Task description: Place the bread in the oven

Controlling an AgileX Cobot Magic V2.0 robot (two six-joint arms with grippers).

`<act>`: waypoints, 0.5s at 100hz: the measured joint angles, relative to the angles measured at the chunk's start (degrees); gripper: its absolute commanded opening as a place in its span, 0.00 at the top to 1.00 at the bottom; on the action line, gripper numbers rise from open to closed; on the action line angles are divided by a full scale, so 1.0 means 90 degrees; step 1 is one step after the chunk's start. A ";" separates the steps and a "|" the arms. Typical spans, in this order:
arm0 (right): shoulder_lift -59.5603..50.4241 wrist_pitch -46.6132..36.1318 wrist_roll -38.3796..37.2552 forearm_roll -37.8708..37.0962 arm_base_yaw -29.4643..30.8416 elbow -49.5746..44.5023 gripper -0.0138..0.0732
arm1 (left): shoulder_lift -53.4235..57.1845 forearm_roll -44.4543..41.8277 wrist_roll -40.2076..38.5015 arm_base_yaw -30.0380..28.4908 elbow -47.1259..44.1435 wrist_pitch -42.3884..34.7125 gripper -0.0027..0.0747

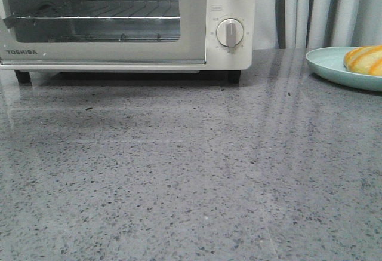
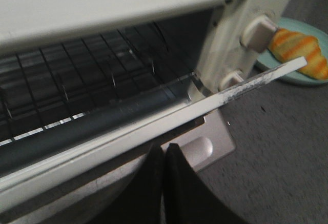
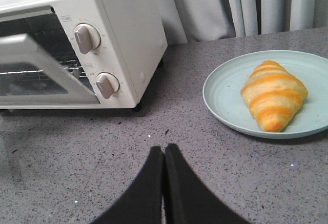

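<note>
The white oven [image 1: 212,49] stands at the back left; it also shows in the right wrist view [image 3: 133,24]. Its glass door [image 3: 31,44] is tilted partly open, with the wire rack [image 2: 102,65] behind it. My left gripper [image 2: 164,149] is shut and empty, its tips right at the door's top edge [image 2: 154,124]. The striped golden bread [image 3: 273,95] lies on a pale green plate [image 3: 225,93] at the right, also in the front view [image 1: 365,58]. My right gripper [image 3: 164,149] is shut and empty above the countertop, short of the plate. Neither gripper shows in the front view.
Grey speckled countertop [image 1: 191,171] spreads in front of the oven. Two round dials [image 3: 87,37] sit on the oven's right panel. Pale curtains [image 1: 322,10] hang behind the table. The plate [image 1: 328,64] is cut off by the right edge of the front view.
</note>
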State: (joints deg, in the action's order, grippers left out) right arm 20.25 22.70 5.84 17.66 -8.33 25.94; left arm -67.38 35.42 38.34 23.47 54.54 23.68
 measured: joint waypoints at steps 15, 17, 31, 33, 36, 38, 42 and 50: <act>0.0000 0.0000 0.0000 0.0000 0.0000 0.0000 0.92 | 0.0379 -0.0024 0.0000 0.0000 -0.0613 0.0449 0.99; 0.0000 0.0000 0.0000 0.0000 0.0000 0.0000 0.92 | 0.0415 -0.0024 0.0000 0.0000 -0.0705 0.0485 0.99; 0.0000 0.0000 0.0000 0.0000 0.0000 0.0000 0.92 | 0.0527 -0.0046 0.0000 0.0000 -0.1307 0.0603 0.99; 0.0000 0.0000 0.0000 0.0000 0.0000 0.0000 0.92 | 0.0528 -0.0062 0.0000 0.0000 -0.1387 0.0603 0.99; 0.0000 0.0000 0.0000 0.0000 0.0000 0.0000 0.92 | 0.0528 -0.0075 0.0000 0.0000 -0.1485 0.0603 0.99; 0.0000 0.0000 0.0000 0.0000 0.0000 0.0000 0.92 | 0.0528 -0.0074 0.0000 0.0000 -0.1552 0.0603 0.99; 0.0000 0.0000 0.0000 0.0000 0.0000 0.0000 0.92 | 0.0528 -0.0097 0.0000 0.0000 -0.1668 0.0592 0.99; 0.0000 0.0000 0.0000 0.0000 0.0000 0.0000 0.92 | 0.0528 -0.0108 0.0000 0.0000 -0.1804 0.0592 0.99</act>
State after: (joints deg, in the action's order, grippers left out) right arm 20.25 22.70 5.84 17.66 -8.33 25.94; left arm -62.63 34.45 38.34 23.47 38.30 29.01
